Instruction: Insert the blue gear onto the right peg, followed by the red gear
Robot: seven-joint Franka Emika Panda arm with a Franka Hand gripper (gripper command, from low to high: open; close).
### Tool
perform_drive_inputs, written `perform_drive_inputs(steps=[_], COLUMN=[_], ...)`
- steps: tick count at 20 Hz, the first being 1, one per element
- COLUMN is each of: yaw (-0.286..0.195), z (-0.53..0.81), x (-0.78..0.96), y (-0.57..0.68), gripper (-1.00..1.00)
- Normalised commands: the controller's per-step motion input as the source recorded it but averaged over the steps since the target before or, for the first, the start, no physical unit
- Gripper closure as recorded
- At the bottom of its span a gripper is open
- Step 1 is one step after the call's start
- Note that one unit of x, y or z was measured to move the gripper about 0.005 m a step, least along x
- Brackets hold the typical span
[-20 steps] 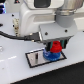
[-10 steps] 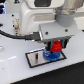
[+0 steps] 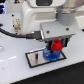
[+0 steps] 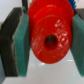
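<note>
- The pincer (image 3: 56,44) is clenched on the red gear (image 3: 57,45), holding it just above the blue gear (image 3: 52,54), which sits on the grey plate (image 3: 34,59) toward the exterior view's right, apparently already on the right peg; the peg itself is hidden
- In the wrist view the green pads (image 4: 24,42) press the red gear (image 4: 49,41) from both sides, and its centre hole shows dark
- Likely risk: the hole missing the peg tip, so the gear lands tilted on the blue hub; a slight sideways offset would cause it
- Letting go too early could drop the gear crooked or let it roll onto the tabletop (image 3: 15,72)
- Pushing down while misaligned could jam the gear or shift the plate
- Whether red and blue already touch cannot be told
</note>
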Motion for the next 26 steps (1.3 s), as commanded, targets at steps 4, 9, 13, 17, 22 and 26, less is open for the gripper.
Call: perform_drive_inputs(steps=[4, 9, 13, 17, 22, 26], yaw=[0.0, 0.0, 0.0, 0.0, 0.0, 0.0], z=[-0.14, -0.04, 0.32, 0.16, 0.15, 0.05], x=[0.17, 0.12, 0.04, 0.03, 0.03, 0.17], y=[-0.19, -0.04, 0.01, -0.01, -0.07, -0.05], gripper=[1.0, 1.0, 1.0, 1.0, 1.0, 1.0])
